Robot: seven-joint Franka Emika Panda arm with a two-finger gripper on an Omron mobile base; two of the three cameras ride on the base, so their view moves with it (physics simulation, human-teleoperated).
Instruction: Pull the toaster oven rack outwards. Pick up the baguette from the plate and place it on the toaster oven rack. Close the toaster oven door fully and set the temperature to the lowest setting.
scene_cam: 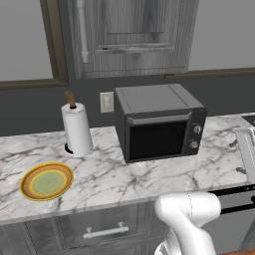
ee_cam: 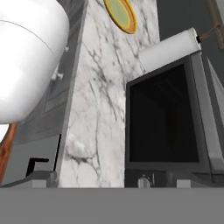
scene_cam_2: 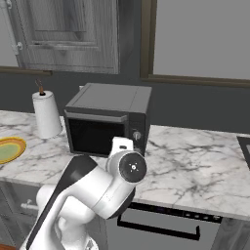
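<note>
The toaster oven [scene_cam: 159,124] [scene_cam_2: 107,119] [ee_cam: 170,122] stands on the marble counter with its glass-fronted door [scene_cam: 157,138] [scene_cam_2: 95,134] shut. The rack is hidden behind that door. Two round knobs [scene_cam: 195,137] sit on its right panel. The yellow-orange plate [scene_cam: 26,187] [scene_cam_2: 19,146] [ee_cam: 131,26] lies at the left of the counter and its pale green centre is bare. The baguette is out of view. My gripper [scene_cam_2: 122,144] hangs in front of the oven's right side, apart from it. It is open and holds nothing. Its fingertips are in view.
A white paper towel roll [scene_cam: 77,129] [scene_cam_2: 46,116] [ee_cam: 168,52] stands left of the oven. Drawers [scene_cam: 104,231] run under the counter's front edge. A wall socket [scene_cam: 106,102] and a grey cabinet [scene_cam: 132,37] lie behind. My elbow [scene_cam_2: 129,168] bulks low in front.
</note>
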